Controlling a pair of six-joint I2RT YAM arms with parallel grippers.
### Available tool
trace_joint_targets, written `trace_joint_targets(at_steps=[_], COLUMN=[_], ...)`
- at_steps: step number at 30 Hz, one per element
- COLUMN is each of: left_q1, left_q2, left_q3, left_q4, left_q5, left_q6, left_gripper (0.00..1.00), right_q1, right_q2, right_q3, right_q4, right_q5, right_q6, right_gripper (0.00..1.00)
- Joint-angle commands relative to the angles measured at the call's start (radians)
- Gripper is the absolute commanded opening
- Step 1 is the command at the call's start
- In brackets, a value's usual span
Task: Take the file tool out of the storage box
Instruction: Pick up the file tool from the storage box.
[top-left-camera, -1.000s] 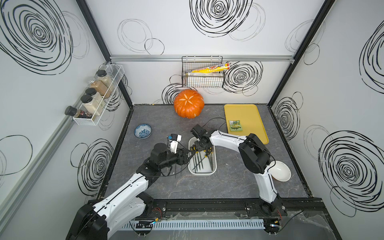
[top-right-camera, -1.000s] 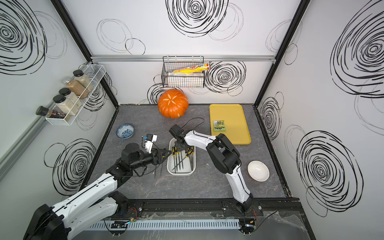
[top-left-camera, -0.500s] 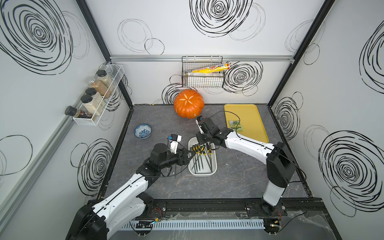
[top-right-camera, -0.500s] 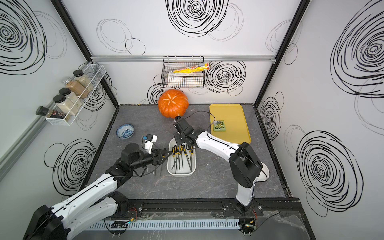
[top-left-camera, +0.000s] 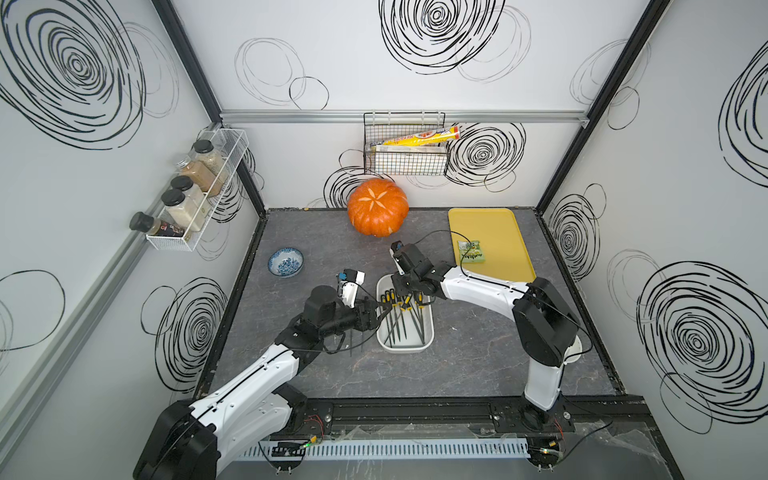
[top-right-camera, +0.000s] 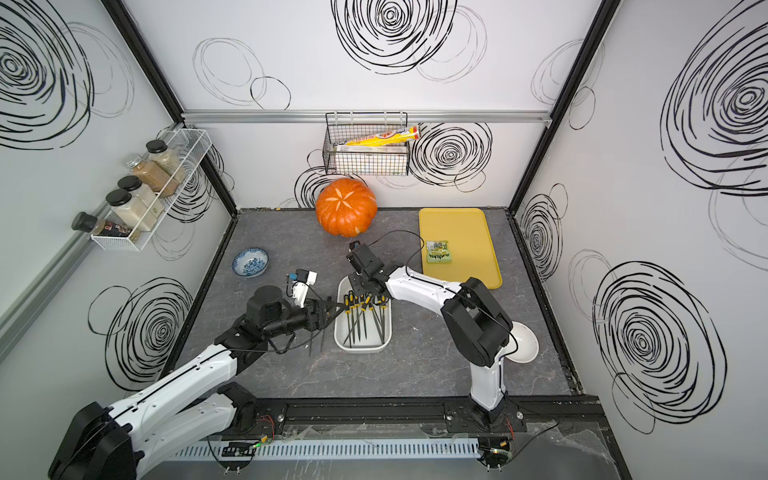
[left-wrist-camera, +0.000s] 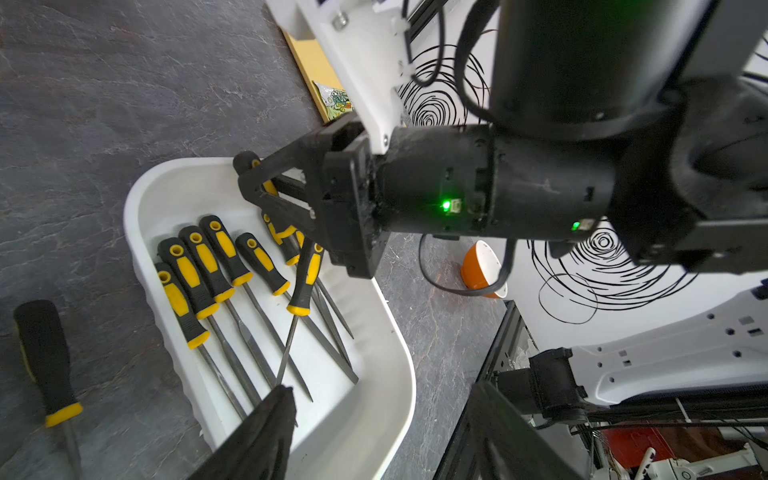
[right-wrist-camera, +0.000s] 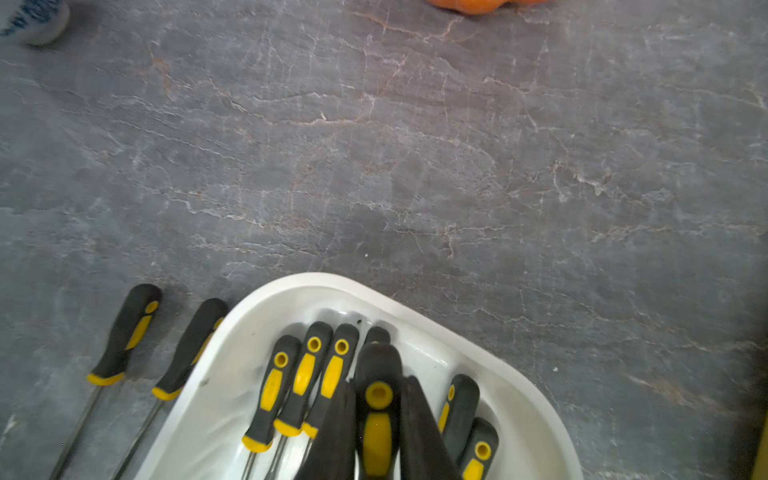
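The white storage box (top-left-camera: 405, 347) stands mid-table in both top views and holds several file tools (left-wrist-camera: 195, 266) with black and yellow handles. My right gripper (right-wrist-camera: 379, 399) is raised over the box's far end (top-left-camera: 402, 287) and is shut on the handle of one file tool (right-wrist-camera: 376, 432); the handle's end pokes out past the fingertips. My left gripper (left-wrist-camera: 380, 390) is open and empty at the box's left rim (top-left-camera: 376, 311). Two more file tools (right-wrist-camera: 124, 332) lie on the table just left of the box.
An orange pumpkin (top-left-camera: 377, 206) sits at the back. At the back right a yellow tray (top-left-camera: 494, 224) holds a green packet (top-left-camera: 471, 252). A blue patterned bowl (top-left-camera: 285, 262) stands at the left, and a white bowl (top-right-camera: 524, 343) lies partly under the right arm.
The right arm's elbow has swung out to the right while its gripper has risen over the box's far end. The left arm has hardly moved.
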Motion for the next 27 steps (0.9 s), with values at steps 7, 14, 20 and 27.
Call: trace_joint_targets(at_steps=[7, 14, 20, 27], left_q1=[-0.008, -0.011, -0.022, -0.050], left_q2=[-0.001, 0.015, 0.016, 0.029], left_q3=[0.025, 0.026, 0.026, 0.029], left_q4=[0.030, 0.034, 0.042, 0.056], left_q5=[0.013, 0.011, 0.009, -0.005], left_q6=[0.014, 0.015, 0.015, 0.020], left_gripper=[0.73, 0.73, 0.72, 0.72], right_q1=[0.002, 0.004, 0.004, 0.004], right_q2=[-0.047, -0.073, -0.160, -0.294], right_q3=[-0.016, -0.102, -0.165, -0.278], right_q4=[-0.018, 0.119, 0.265, 0.450], right_q5=[0.151, 0.185, 0.168, 0.086], right_q6=[-0.016, -0.084, -0.099, -0.095], right_gripper=[0.09, 0.09, 0.08, 0.08])
